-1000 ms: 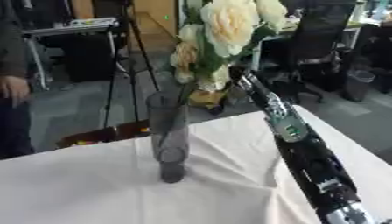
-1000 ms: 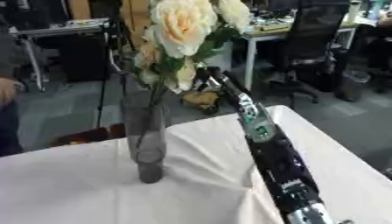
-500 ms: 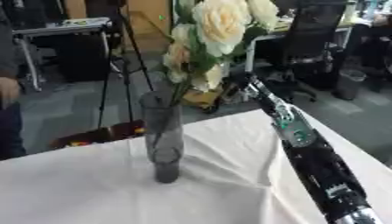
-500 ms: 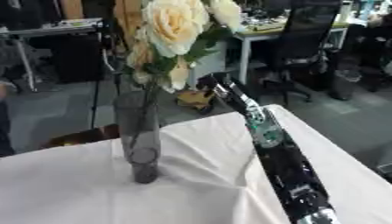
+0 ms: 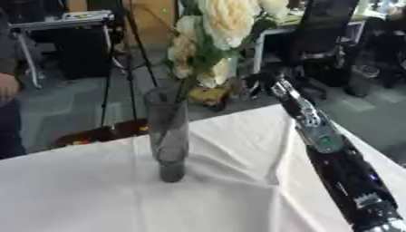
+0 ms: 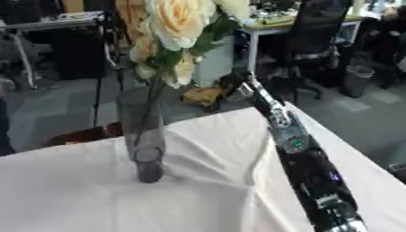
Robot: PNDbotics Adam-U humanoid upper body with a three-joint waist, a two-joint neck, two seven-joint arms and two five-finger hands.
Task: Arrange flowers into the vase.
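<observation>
Left eye view: the right hand point(image 5: 255, 82) is in view to the right of the cream artificial roses point(image 5: 215, 43), but its grasp cannot be told. The stems are in the tall grey glass vase point(image 5: 167, 134), as earlier.

Right eye view: the vase stands on the white-clothed counter point(image 6: 95, 199).

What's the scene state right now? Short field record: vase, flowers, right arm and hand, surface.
vase: dark tinted glass vase, tall, upright on the cloth
flowers: cream roses with green leaves, blooms above the rim, stems running down into the vase
right arm: black arm reaching from lower right up toward the bouquet
right hand: right hand sits beside the lower blooms; fingers cannot be made out
left hand: not in view
surface: white tablecloth, creased around the vase base
</observation>
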